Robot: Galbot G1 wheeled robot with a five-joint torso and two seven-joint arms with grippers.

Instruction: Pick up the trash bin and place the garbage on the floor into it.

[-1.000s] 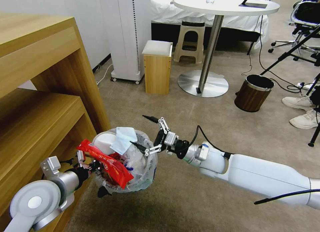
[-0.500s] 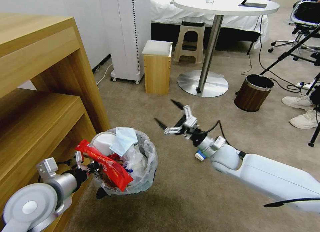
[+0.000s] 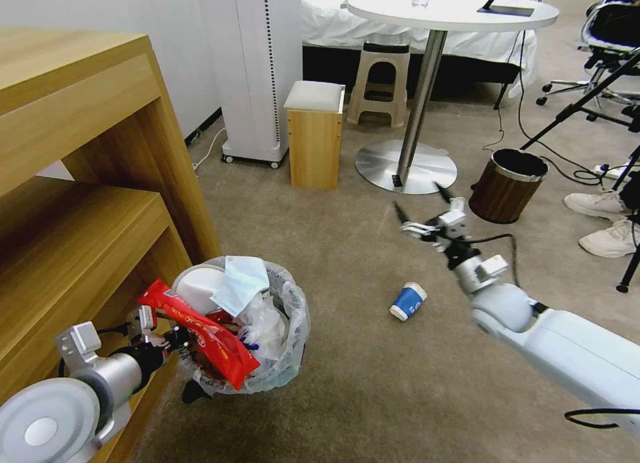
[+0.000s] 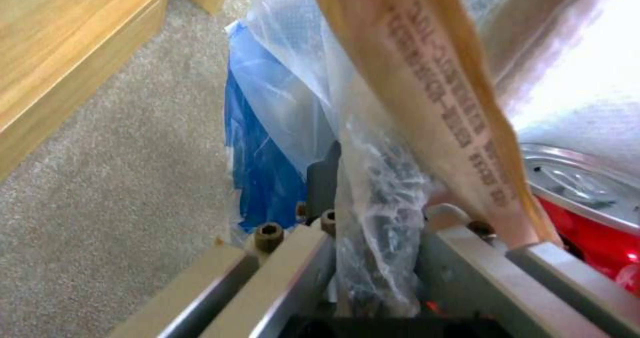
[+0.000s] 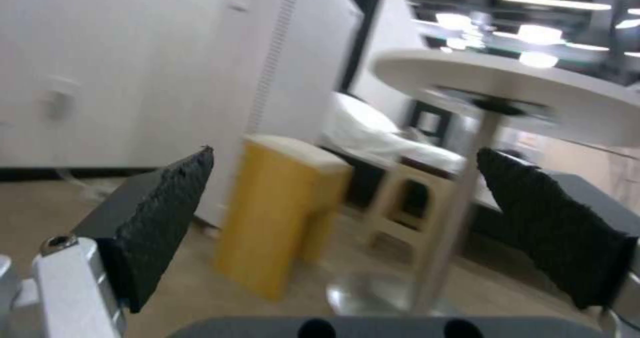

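The floor (image 3: 373,383), beige carpet, is crossed from four o'clock by the right arm, its tool (image 3: 421,210) carried just right of centre with the jaws spread wide and nothing between them. At seven o'clock, hard against the wooden shelf unit (image 3: 87,203), the trash bin (image 3: 283,343) is held by the left tool (image 3: 155,330), which is clamped on the bag-lined rim. It is heaped: a red wrapper (image 3: 200,333) hangs over the edge and a face mask (image 3: 241,283) lies on top. A blue paper cup (image 3: 407,301) lies tipped on the carpet near five o'clock, apart from both tools. A spill is judged likely, since the overhanging wrapper could be knocked out if the bin is tilted or bumps the shelf.
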